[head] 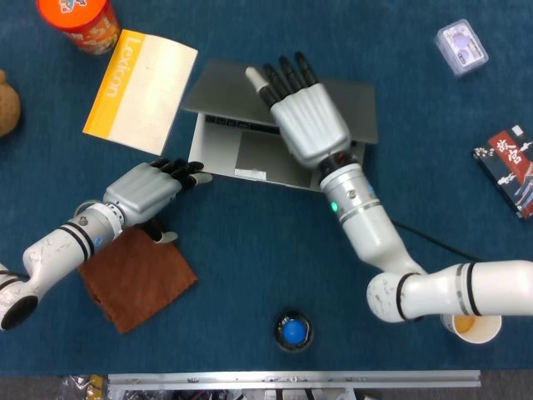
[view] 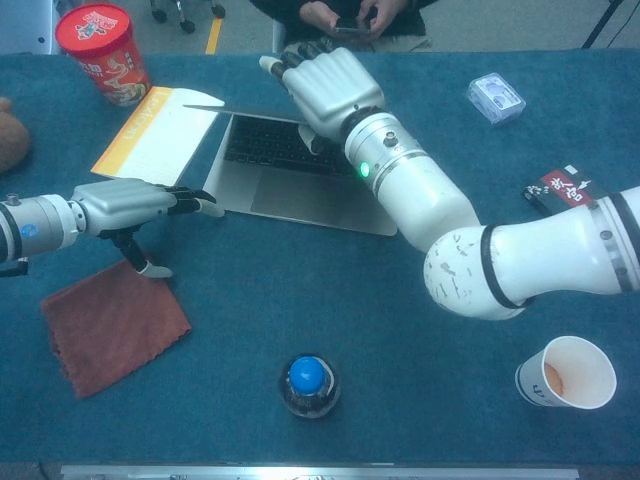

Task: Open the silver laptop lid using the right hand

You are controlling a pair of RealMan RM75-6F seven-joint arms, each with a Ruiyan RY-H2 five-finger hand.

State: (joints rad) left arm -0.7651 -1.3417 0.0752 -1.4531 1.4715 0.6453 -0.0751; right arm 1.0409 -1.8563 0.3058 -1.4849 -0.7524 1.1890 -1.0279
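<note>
Blue-capped bottle (view: 307,383) nearest, cup (view: 565,372) near right, brown cloth (view: 110,326) near left on desk (view: 300,290). Left robot hand (view: 130,203) empty, fingers extended, tips at laptop (view: 300,180) base's left front corner, likely bracing it. Laptop mid-desk, keyboard exposed. Right robot hand (view: 325,88) over lid, only thumb under its edge, fingers extended along it, lifting, no clamp visible. Step: mid-open, lid partway up. Next: push lid up and back to upright, base held flat. Booklet (head: 140,90), red tub (view: 102,40) far left.
</note>
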